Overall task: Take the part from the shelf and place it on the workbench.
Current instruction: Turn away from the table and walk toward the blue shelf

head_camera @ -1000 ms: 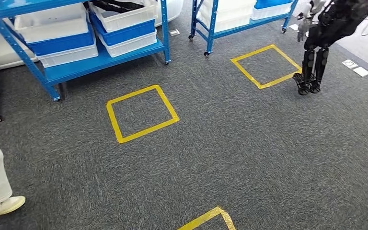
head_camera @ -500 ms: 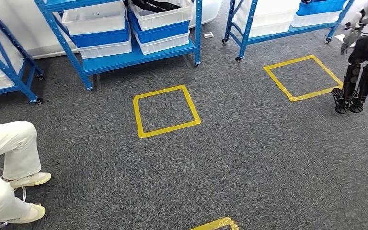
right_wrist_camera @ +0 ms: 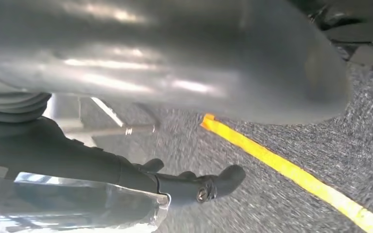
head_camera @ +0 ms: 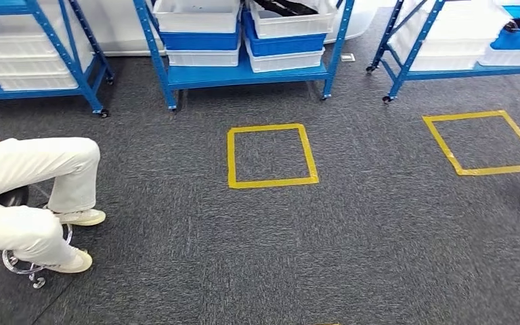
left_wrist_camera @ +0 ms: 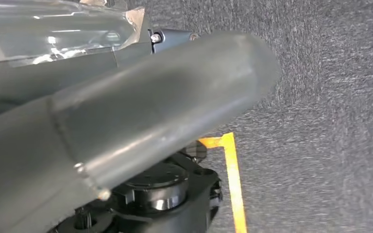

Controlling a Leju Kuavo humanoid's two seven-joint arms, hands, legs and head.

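parts look like the dark items in the white plastic bin (head_camera: 291, 20) on the blue steel shelf (head_camera: 244, 73), at its back right corner. probably light and rigid; grip mid-body. left hand (left_wrist_camera: 126, 126) and right hand (right_wrist_camera: 175, 184): can't tell whether either holds anything.

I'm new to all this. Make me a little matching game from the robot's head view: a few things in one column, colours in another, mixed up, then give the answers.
Things:
1. shelf frame
2. tape square
3. carpet
4. trousers

Colours:
A. yellow
B. dark grey
C. white
D. blue

Pairs: 1-D, 2-A, 3-B, 4-C
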